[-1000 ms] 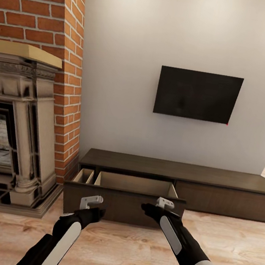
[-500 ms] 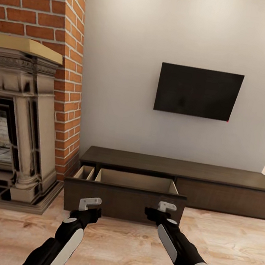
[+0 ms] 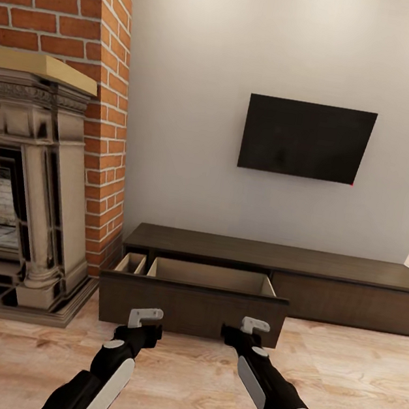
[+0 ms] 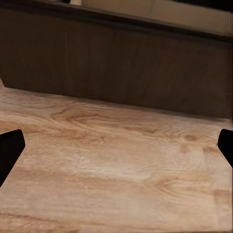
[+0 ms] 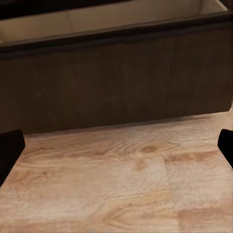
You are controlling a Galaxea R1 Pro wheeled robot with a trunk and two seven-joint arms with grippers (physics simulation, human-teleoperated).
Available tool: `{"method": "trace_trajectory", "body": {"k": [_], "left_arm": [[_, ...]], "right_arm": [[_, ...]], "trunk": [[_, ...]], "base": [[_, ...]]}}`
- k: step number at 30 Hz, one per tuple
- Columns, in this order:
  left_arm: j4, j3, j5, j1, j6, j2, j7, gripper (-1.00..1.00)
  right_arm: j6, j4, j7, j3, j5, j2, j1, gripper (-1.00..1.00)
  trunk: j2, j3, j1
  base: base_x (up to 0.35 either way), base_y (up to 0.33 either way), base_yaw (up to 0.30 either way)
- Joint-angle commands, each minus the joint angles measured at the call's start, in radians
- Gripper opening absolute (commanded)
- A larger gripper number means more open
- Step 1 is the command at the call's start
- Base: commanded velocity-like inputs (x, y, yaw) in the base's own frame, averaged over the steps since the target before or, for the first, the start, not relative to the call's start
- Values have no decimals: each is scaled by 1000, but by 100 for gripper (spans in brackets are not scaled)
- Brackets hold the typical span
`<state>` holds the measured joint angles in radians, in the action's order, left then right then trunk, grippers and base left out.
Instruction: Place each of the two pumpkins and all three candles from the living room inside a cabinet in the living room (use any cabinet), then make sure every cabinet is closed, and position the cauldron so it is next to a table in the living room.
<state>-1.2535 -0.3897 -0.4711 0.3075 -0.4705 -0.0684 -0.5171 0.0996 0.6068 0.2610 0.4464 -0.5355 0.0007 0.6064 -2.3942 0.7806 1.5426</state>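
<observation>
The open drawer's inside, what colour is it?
Light beige, against the dark-brown drawer front. The drawer's inside shows best in the head view.

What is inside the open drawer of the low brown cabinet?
The open drawer shows pale inner walls and a divider near its left end. Nothing visible lies inside, but the dark front panel hides the drawer floor.

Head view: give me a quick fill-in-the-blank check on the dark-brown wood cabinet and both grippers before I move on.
1. The drawer of the long dark-brown wood cabinet stands ____.
2. Both the left gripper and the right gripper hang in front of the drawer with nothing between their ____.
3. On the wall above the cabinet hangs a black ____.
4. To the cabinet's left rises a red ____ column.

Missing words: open; fingers; television; brick
</observation>
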Motion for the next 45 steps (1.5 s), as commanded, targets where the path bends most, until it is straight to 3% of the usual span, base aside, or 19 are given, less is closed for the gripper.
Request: {"method": "trace_trajectory", "body": {"k": [1,4,8,10,13,15,18,35,45], "left_arm": [[-1,-19,-7,1,14,0,-9,100],[-1,-53,17,1,87,0,-9,100],[12,-69,74,1,153,-1,-7,100],[62,-71,91,1,184,-1,-3,100],[156,-73,106,1,286,-6,2,100],[184,-78,119,1,343,-11,4,100],[194,-94,134,1,371,-12,4,100],[209,-112,141,1,381,-14,7,100],[228,-108,122,37,340,-14,12,100]], "right_arm": [[-16,1,8,6,-5,-1,1,100],[-44,0,6,5,-6,-1,1,100],[-55,-1,3,5,-6,-1,1,100],[-57,-1,2,5,-6,-1,1,100],[-58,-1,2,6,-6,-1,1,100],[-58,-1,1,6,-6,-1,1,100],[-57,-1,1,5,-6,-1,1,100],[-50,-2,0,6,-8,-1,1,100],[-57,-1,0,8,-6,-1,1,100]], "trunk": [[-1,1,0],[-1,1,0],[-1,1,0],[-1,1,0],[-1,1,0],[-1,1,0],[-1,1,0],[-106,48,57],[-108,87,62]], "base": [[0,0,0],[0,0,0],[0,0,0],[0,0,0],[0,0,0],[0,0,0],[0,0,0],[0,0,0],[0,0,0]]}}
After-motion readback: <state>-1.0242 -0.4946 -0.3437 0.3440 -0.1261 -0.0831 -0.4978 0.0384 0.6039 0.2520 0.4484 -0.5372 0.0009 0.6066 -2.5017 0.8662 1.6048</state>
